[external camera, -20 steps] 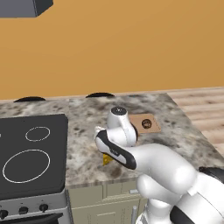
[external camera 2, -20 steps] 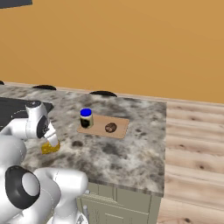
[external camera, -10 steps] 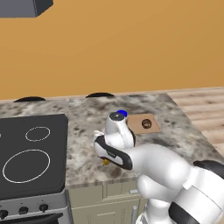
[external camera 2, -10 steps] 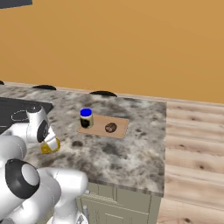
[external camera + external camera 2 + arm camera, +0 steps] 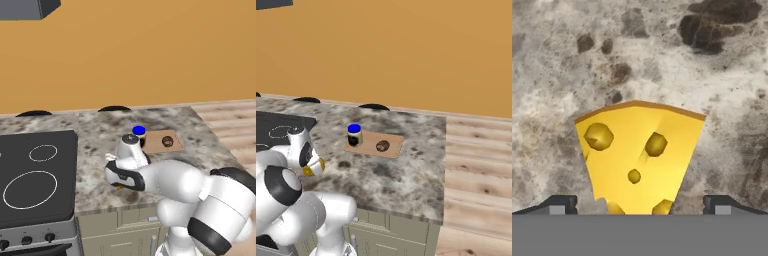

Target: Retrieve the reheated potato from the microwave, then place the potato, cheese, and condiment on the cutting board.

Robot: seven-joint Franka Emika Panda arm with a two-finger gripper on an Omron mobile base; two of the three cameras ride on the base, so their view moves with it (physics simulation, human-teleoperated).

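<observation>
Spread wide, your gripper (image 5: 640, 206) straddles the cheese (image 5: 640, 156) without gripping it: in the hand view the two dark fingertips (image 5: 560, 204) stand at the bottom corners, the yellow wedge between them and apart from both. That wedge, pocked with holes and edged in orange along its far side, lies flat on the speckled granite counter (image 5: 662, 60).

Look to the left base view and you find your arm (image 5: 165, 182) bent low over the counter's (image 5: 95, 135) front part, just right of the black stove (image 5: 35, 175). A sliver of yellow shows under the hand. Beyond the arm sits the board (image 5: 162, 141), with the potato (image 5: 167, 142) on it and the jar's (image 5: 139, 132) blue lid just visible at the board's left end.

From the right base view you see the board (image 5: 374, 144) plainly, near the middle of the counter (image 5: 401, 175). The jar (image 5: 354, 135) stands upright on its left part; the potato (image 5: 382, 146) rests to the right of it, the two apart. Your hand hangs at lower left, well apart from the board, with the cheese (image 5: 309, 171) a yellow patch beneath it, near the counter's front edge. Wood floor (image 5: 476, 165) runs to the right.
</observation>
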